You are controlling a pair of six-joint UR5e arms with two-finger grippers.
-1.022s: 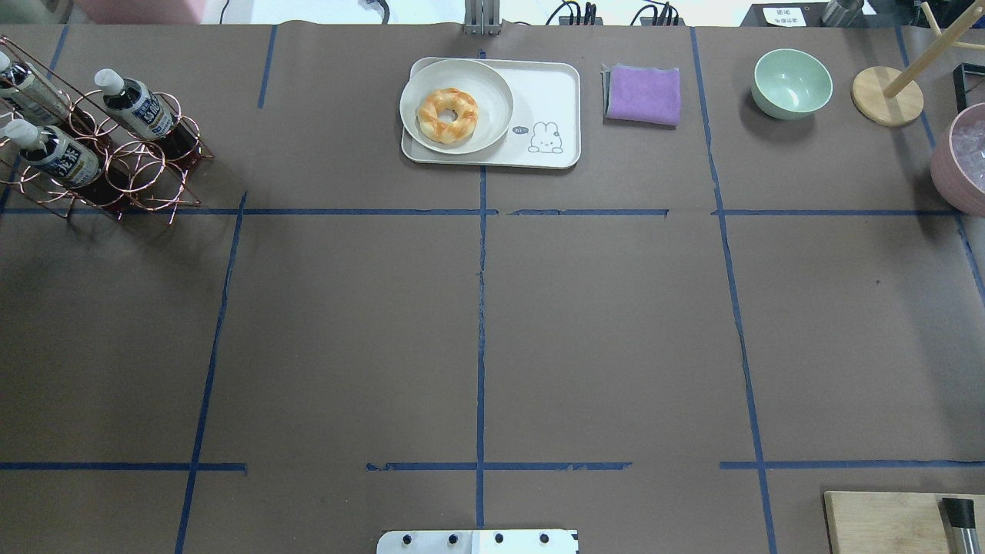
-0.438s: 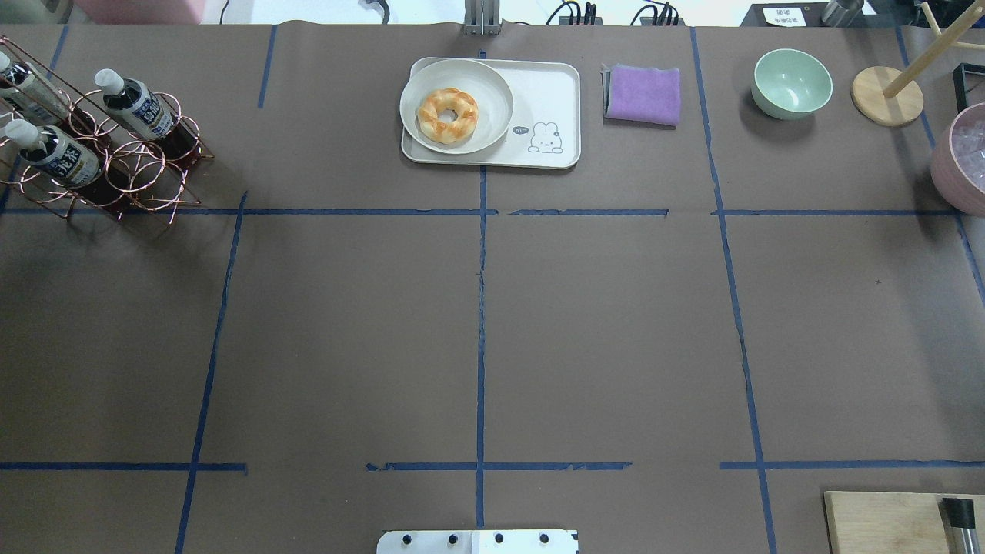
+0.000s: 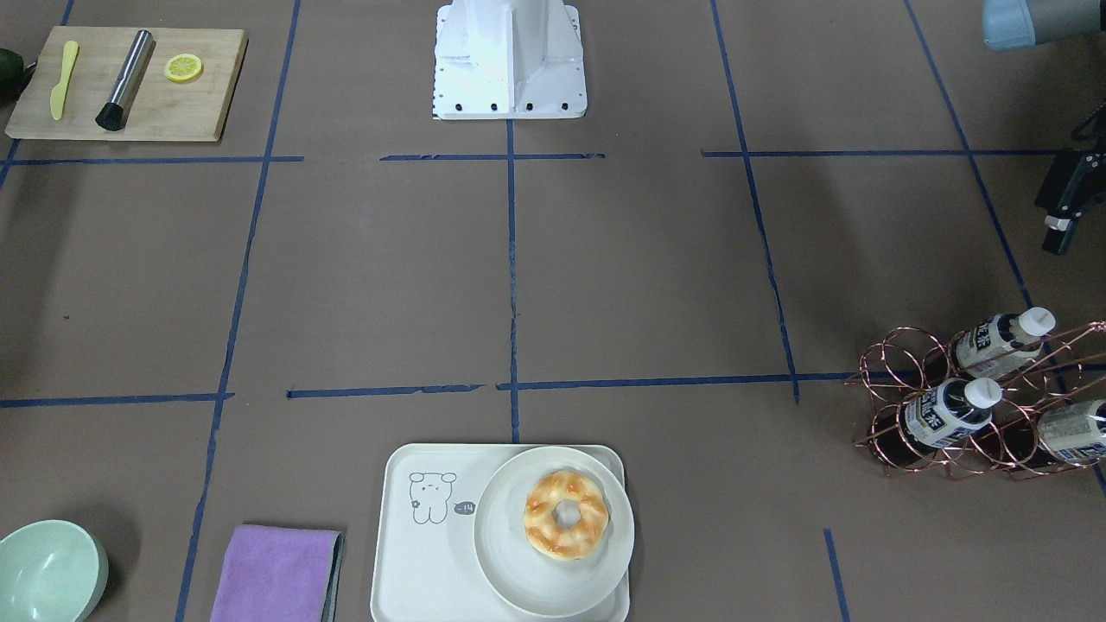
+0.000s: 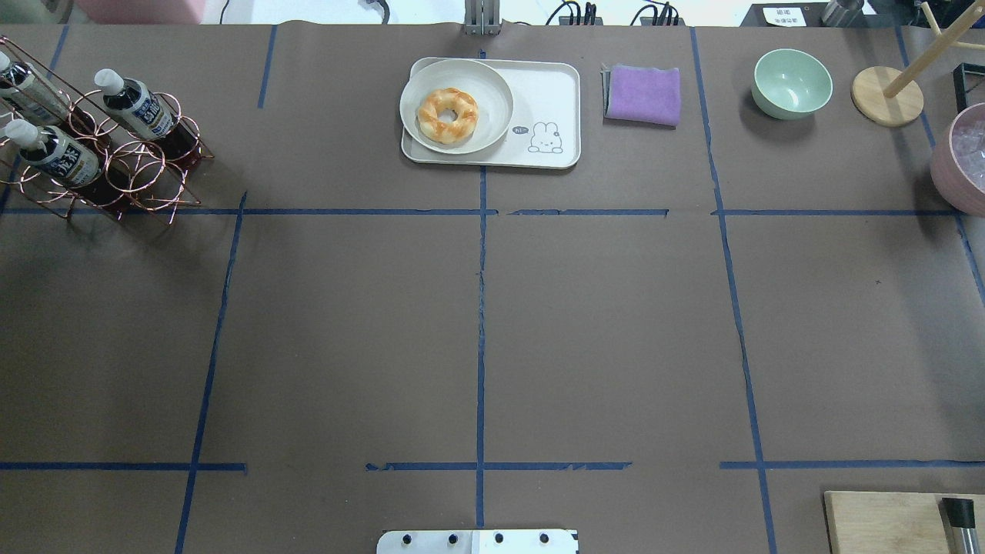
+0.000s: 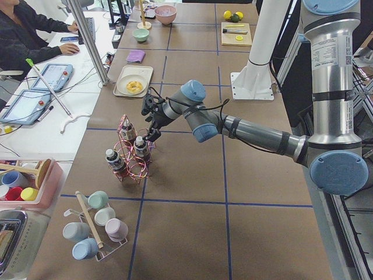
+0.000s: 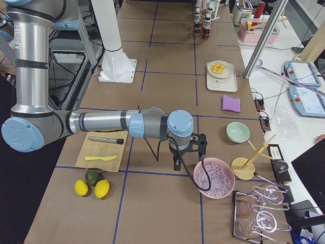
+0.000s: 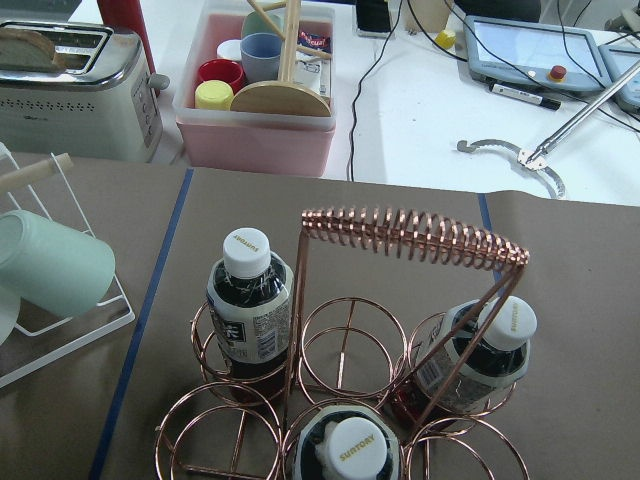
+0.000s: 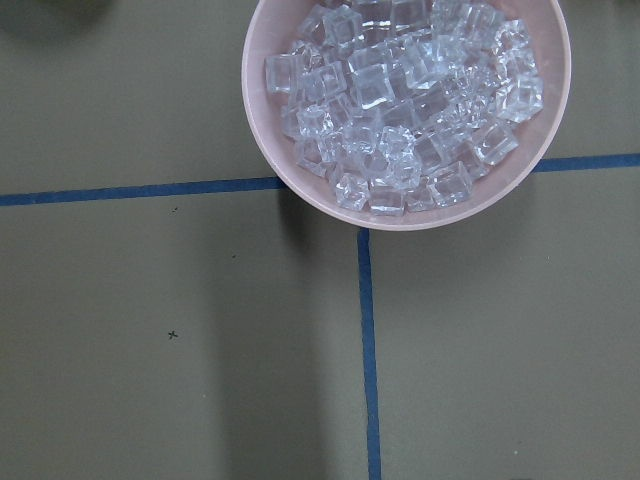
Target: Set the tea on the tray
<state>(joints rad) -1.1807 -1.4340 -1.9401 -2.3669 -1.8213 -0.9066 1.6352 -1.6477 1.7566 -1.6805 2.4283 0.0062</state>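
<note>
Three tea bottles [image 4: 135, 104] with white caps sit in the rings of a copper wire rack [image 4: 146, 173] at the far left corner of the brown tabletop [image 4: 346, 323]. The cream tray [image 4: 550, 92] lies at the middle of the far edge, well apart from the rack. A round plate [image 4: 492, 85] with a doughnut [image 4: 447, 115] covers the tray's left half, and the half with the bear drawing is bare. The left tool [image 5: 151, 123] hovers near the rack, above it, touching no bottle. The frame edge cuts it off in the front view, but it is wide open. The right tool [image 6: 179, 160] hangs beside a pink bowl of ice cubes [image 6: 213, 179] at the right end. It is wide open too.
</note>
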